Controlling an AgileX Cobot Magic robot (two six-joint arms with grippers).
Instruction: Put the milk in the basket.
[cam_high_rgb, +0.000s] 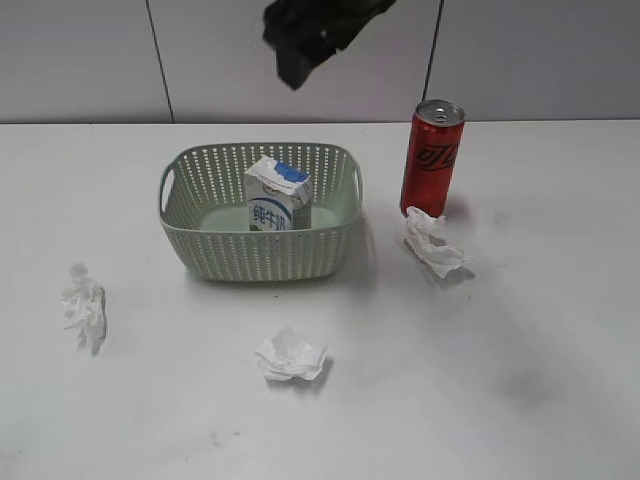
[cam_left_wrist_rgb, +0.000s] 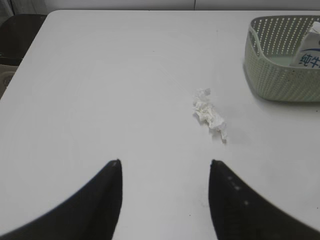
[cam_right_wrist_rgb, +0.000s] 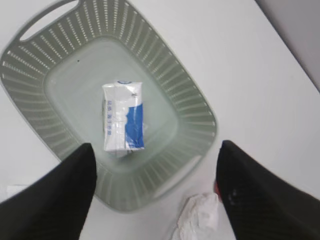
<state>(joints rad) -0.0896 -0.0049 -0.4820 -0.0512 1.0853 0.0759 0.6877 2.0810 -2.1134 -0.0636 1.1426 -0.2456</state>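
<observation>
The milk (cam_high_rgb: 277, 196), a small white carton with a blue top, stands upright inside the sage-green basket (cam_high_rgb: 260, 255) at the table's middle. It also shows from above in the right wrist view (cam_right_wrist_rgb: 123, 116), within the basket (cam_right_wrist_rgb: 192, 107). My right gripper (cam_right_wrist_rgb: 156, 150) is open and empty, high above the basket; its dark body shows at the top of the exterior view (cam_high_rgb: 315, 35). My left gripper (cam_left_wrist_rgb: 165, 162) is open and empty over bare table, left of the basket (cam_left_wrist_rgb: 280, 75), where a corner of the milk (cam_left_wrist_rgb: 310, 55) shows.
A red soda can (cam_high_rgb: 431, 158) stands right of the basket. Crumpled tissues lie by the can (cam_high_rgb: 432, 242), in front of the basket (cam_high_rgb: 290, 356) and at the left (cam_high_rgb: 85, 305). One tissue (cam_left_wrist_rgb: 210, 112) lies ahead of the left gripper.
</observation>
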